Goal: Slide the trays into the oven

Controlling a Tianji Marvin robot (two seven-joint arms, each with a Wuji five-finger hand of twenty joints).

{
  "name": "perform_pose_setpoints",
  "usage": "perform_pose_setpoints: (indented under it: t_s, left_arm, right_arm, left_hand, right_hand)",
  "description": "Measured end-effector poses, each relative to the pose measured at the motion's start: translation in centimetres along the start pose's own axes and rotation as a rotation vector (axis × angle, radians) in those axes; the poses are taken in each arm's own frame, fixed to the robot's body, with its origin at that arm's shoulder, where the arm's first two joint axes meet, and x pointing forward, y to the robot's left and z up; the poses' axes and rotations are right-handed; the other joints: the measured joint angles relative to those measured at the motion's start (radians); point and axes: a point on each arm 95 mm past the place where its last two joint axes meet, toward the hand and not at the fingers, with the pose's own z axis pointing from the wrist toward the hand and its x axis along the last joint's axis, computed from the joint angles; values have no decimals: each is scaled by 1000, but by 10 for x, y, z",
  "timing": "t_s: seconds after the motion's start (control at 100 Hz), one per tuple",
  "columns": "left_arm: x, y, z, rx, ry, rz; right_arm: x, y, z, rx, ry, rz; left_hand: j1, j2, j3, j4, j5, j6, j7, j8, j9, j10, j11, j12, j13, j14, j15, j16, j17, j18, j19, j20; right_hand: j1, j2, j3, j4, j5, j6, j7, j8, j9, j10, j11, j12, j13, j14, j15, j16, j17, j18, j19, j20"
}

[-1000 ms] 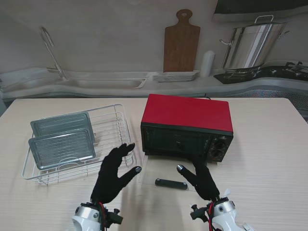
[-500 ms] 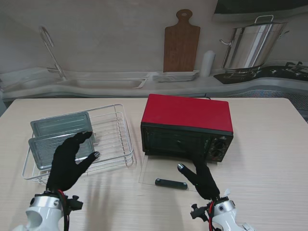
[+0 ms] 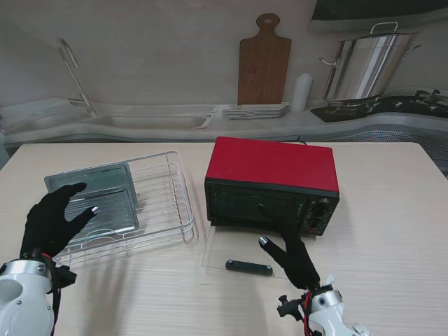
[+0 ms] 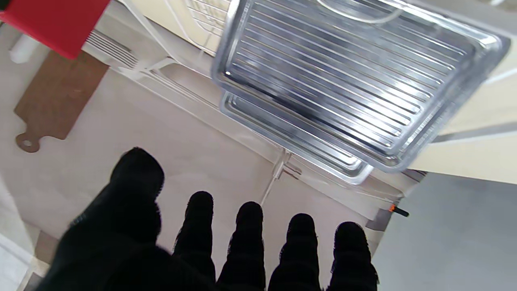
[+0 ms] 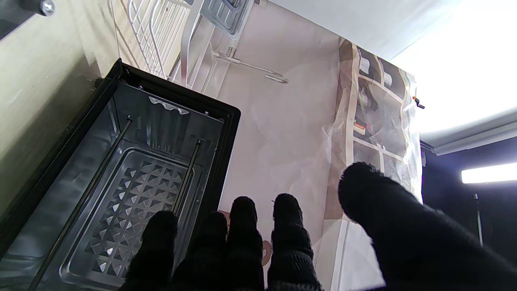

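Pale wood-grain desk [image 3: 392,203] runs in front of a kitchen counter carrying a wooden cutting board [image 3: 264,59] and a steel stockpot [image 3: 364,66]. Near the desk's middle stands the red oven [image 3: 271,182], its glass door [image 3: 245,255] folded down flat toward me; the right wrist view looks into its dark cavity [image 5: 121,178]. Toward the left edge sits a white wire rack [image 3: 157,203] holding two ribbed metal trays, the near tray [image 3: 115,210] partly overlapping the far tray [image 3: 98,178]. The left hand [image 3: 52,220] hovers over the rack's near left corner, fingers spread, holding nothing; whether it touches the near tray cannot be told. The right hand [image 3: 290,260] is beside the door's right edge, near the desk's near edge, fingers extended and parted, clasping nothing
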Motion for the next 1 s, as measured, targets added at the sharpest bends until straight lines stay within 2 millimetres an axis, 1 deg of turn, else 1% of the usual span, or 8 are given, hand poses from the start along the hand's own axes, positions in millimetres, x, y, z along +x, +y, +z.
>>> perform_pose_setpoints:
  t_s: [0.08, 0.14, 0.24, 0.38, 0.54, 0.67, 0.96, 1.0]
  left_arm:
    - [-8, -5, 4, -4, -17, 23]
    - [-15, -9, 7, -6, -29, 43]
    - [-27, -15, 12, -15, -52, 68]
    - [-46, -22, 23, -34, -55, 90]
    - [-63, -25, 39, -46, -44, 86]
    - [-73, -25, 51, -43, -52, 103]
    - [-83, -16, 80, -47, -121, 86]
    - [-84, -14, 83, -53, -126, 81]
  right_arm:
    - [0, 0, 0, 0, -1, 0]
    - [0, 0, 0, 0, -3, 0]
    - [0, 0, 0, -1, -6, -1]
    - [0, -2, 1, 4, -11, 0]
    - [-1, -4, 2, 16, -16, 0]
    - [-2, -5, 2, 20, -23, 1]
    - [-3, -4, 1, 20, -29, 4]
    - [-3, -4, 2, 19, -30, 4]
  left_hand:
    - [0, -15, 23, 0, -2, 0, 1, 0, 0, 0, 2, 0, 0, 0, 9, 0, 7, 0, 11, 7]
    - [-22, -27, 85, 0, -8, 0, 2, 0, 0, 0, 3, 1, 0, 0, 9, 0, 9, 0, 23, 17]
    - [-13, -50, 113, 0, -17, -1, 12, 0, 0, -1, 13, 1, 1, 0, 17, 0, 14, 0, 37, 25]
    - [-38, -71, 170, 0, -17, -1, 23, 0, 0, -2, 16, 1, 1, -1, 27, 0, 14, -1, 85, 25]
    - [-46, -71, 182, 0, -17, -5, 46, 11, 0, -12, 29, 1, 13, -1, 48, 0, -2, -2, 161, 25]
    - [-50, -74, 192, 0, -17, -5, 51, 13, 0, -12, 36, 2, 13, -1, 48, 0, -15, -2, 212, 1]
    - [-51, -74, 192, 0, -15, -5, 74, 13, 65, -13, 81, 24, 39, -1, 76, 11, -19, -2, 259, -23]
    - [-51, -74, 192, 0, 3, -5, 89, 14, 67, -13, 88, 24, 46, -1, 76, 11, -20, -2, 270, -24]
  right_hand:
    - [0, 0, 0, 0, 0, 0, 0, 0, 0, 0, 0, 0, 0, 0, 0, 0, 0, 0, 0, 0]
    - [0, 0, 0, 0, 0, 0, 0, 0, 0, 0, 0, 0, 0, 0, 0, 0, 0, 0, 0, 0]
    - [0, 0, 0, 0, 0, 0, 1, 0, 0, 0, 0, 0, 0, 0, 0, 0, 0, 0, 0, 0]
    - [0, 0, 0, 0, 0, 0, 2, 0, 0, 0, 0, 0, 0, 0, 0, 0, 0, 0, 0, 0]
    - [0, 0, 0, 0, 0, 0, 2, -1, 0, 0, 0, 0, 0, 0, 0, 0, 0, 0, 0, 0]
    - [0, 0, 0, 0, 0, 0, 2, -1, 0, 0, 0, 0, 0, 0, 0, 0, 0, 0, 0, 0]
    - [0, 0, 0, -7, 0, 0, 12, -1, 0, 0, 0, 0, 0, 0, 0, 0, 0, 0, 0, 0]
    - [0, 0, 0, -7, 0, 0, 12, -1, 0, 0, 0, 0, 0, 0, 0, 0, 0, 0, 0, 0]
